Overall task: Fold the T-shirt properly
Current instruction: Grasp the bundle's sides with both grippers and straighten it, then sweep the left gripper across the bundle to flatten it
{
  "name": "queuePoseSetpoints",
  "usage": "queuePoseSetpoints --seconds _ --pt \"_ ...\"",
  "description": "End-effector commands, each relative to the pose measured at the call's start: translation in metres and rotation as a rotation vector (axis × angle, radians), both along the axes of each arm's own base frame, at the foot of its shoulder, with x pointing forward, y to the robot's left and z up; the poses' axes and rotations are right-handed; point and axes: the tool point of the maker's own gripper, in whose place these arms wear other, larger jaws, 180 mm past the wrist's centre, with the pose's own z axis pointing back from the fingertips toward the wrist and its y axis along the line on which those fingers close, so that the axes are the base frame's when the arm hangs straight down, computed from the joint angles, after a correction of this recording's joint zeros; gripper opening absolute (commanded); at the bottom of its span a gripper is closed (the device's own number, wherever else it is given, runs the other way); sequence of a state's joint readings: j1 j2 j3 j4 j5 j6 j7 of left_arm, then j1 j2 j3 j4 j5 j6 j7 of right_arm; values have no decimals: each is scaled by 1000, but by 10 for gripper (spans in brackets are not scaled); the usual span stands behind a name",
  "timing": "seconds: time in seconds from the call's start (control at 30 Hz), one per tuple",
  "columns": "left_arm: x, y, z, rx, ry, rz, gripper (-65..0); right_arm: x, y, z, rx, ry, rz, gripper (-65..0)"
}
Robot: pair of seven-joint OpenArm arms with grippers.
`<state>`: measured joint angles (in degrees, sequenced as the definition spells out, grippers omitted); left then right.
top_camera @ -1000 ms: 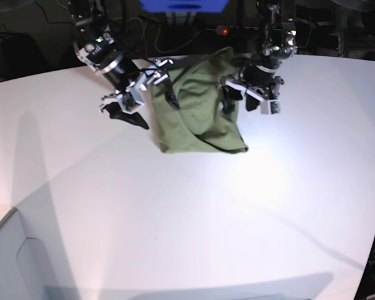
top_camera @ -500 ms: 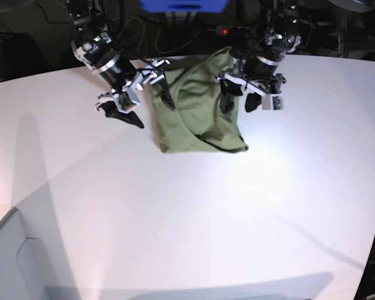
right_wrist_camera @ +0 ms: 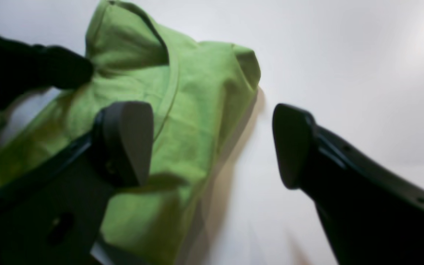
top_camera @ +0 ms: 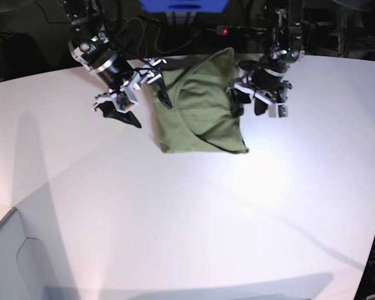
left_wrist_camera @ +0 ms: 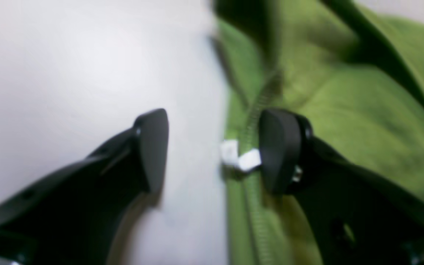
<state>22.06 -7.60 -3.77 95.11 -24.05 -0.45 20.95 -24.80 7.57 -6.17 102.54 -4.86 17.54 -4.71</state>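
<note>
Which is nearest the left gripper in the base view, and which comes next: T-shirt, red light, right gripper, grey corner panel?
From the left gripper:
1. T-shirt, right beside it.
2. Red light, behind it past the table's back edge.
3. Right gripper, across the shirt.
4. Grey corner panel, front corner on the right arm's side.

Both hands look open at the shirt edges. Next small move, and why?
Probably close the left hand on its edge of the shirt. The T-shirt lies as a compact folded bundle on the table; the left hand and right hand are open, each straddling a side edge and gripping nothing. Corners look slightly uneven, so it needs regrasping.
</note>
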Motion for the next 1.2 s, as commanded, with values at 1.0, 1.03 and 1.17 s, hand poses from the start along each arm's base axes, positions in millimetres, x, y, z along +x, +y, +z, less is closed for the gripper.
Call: queuePoseSetpoints --seconds 1.0,1.03,1.17 --pt "-9 -35 -9 -55 41 -50 -650 15 -30 15 -10 -62 -78 -165" --pt "-9 -35 -9 -55 41 -50 -650 16 -34 15 -15 -64 -87 -165" --pt "5 -36 -3 -51 16 -60 -650 17 -57 13 -45 -61 -143 -165"
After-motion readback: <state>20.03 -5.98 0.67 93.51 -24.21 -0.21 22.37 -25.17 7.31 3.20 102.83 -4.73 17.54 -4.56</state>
